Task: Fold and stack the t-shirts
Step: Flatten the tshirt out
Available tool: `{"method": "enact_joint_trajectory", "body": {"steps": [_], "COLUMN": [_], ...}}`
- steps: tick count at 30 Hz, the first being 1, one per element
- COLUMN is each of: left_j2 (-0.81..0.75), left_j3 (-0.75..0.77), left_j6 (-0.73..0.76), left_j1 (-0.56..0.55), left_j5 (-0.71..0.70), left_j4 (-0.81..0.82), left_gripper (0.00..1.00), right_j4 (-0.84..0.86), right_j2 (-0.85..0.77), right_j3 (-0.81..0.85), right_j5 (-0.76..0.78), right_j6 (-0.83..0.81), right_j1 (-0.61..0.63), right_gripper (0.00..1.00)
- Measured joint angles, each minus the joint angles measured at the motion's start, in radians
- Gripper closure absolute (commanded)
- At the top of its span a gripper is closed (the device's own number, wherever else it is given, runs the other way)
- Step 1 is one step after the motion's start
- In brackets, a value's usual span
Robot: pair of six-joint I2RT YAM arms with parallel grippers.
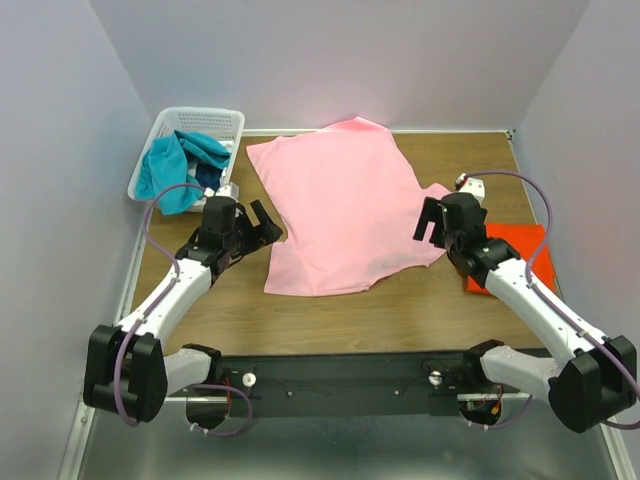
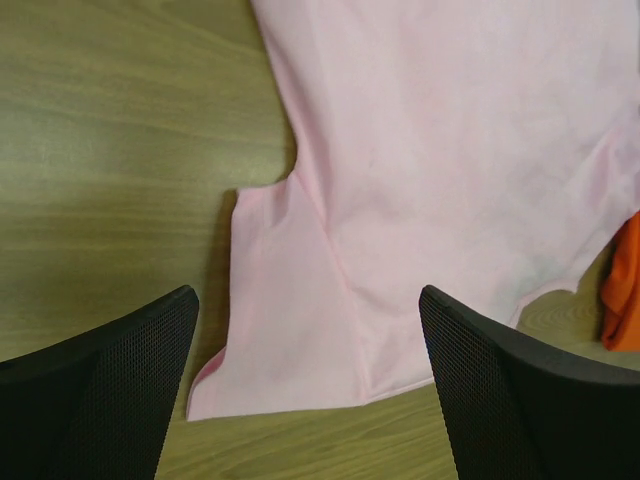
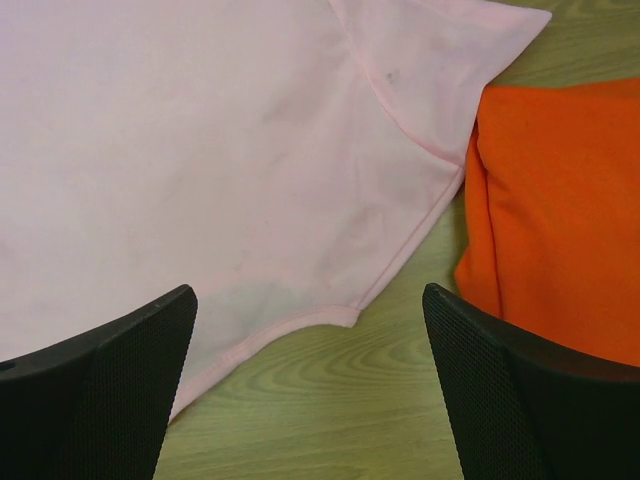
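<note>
A light pink t-shirt (image 1: 335, 205) lies spread flat on the wooden table (image 1: 400, 310). My left gripper (image 1: 262, 222) is open and empty just left of its left sleeve; that sleeve (image 2: 290, 320) lies between my open fingers in the left wrist view. My right gripper (image 1: 433, 222) is open and empty at the shirt's right edge; its neckline corner (image 3: 340, 315) lies between my fingers. A folded bright orange t-shirt (image 1: 520, 255) lies at the right, partly under my right arm, and shows in the right wrist view (image 3: 560, 210). Teal and dark blue garments (image 1: 180, 165) sit in a basket.
A white plastic basket (image 1: 230, 122) stands at the back left corner and holds the teal and dark blue garments. White walls close the table on three sides. A black rail (image 1: 340, 380) with the arm bases runs along the near edge.
</note>
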Motion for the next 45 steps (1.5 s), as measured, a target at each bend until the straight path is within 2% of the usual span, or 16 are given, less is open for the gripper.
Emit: {"method": "enact_joint_trajectory", "body": {"steps": [6,11,21,29,32,39,45], "left_j2": [-0.021,0.072,0.436,0.798,0.895,1.008,0.984], "left_j3": [0.085,0.18,0.494,0.847,0.937,0.975,0.865], "left_j6": [0.005,0.021,0.074,0.107,0.114,0.121,0.12], "left_j1": [-0.001,-0.008,-0.031,-0.033,-0.033,-0.033,-0.033], "left_j5": [-0.031,-0.043,-0.043,-0.069,-0.078,-0.078,-0.048], "left_j4": [0.016,0.027,0.071,0.015,-0.013,-0.055,0.016], "left_gripper": [0.02,0.02,0.02,0.02,0.02,0.02,0.02], "right_j4": [-0.018,-0.023,-0.024,-0.025,-0.017,0.001,0.019], "right_j2": [-0.007,0.007,0.145,0.259,0.307,0.453,0.546], "right_j3": [0.009,0.024,0.037,0.037,0.037,0.052,0.111], "right_j5": [-0.03,-0.035,-0.051,-0.08,-0.086,-0.106,-0.126], "right_j6": [0.013,0.031,0.105,0.165,0.189,0.213,0.208], "right_j1": [0.0,0.0,0.0,0.0,-0.003,-0.032,-0.06], "right_gripper": [0.0,0.0,0.0,0.0,0.0,0.0,0.0]}}
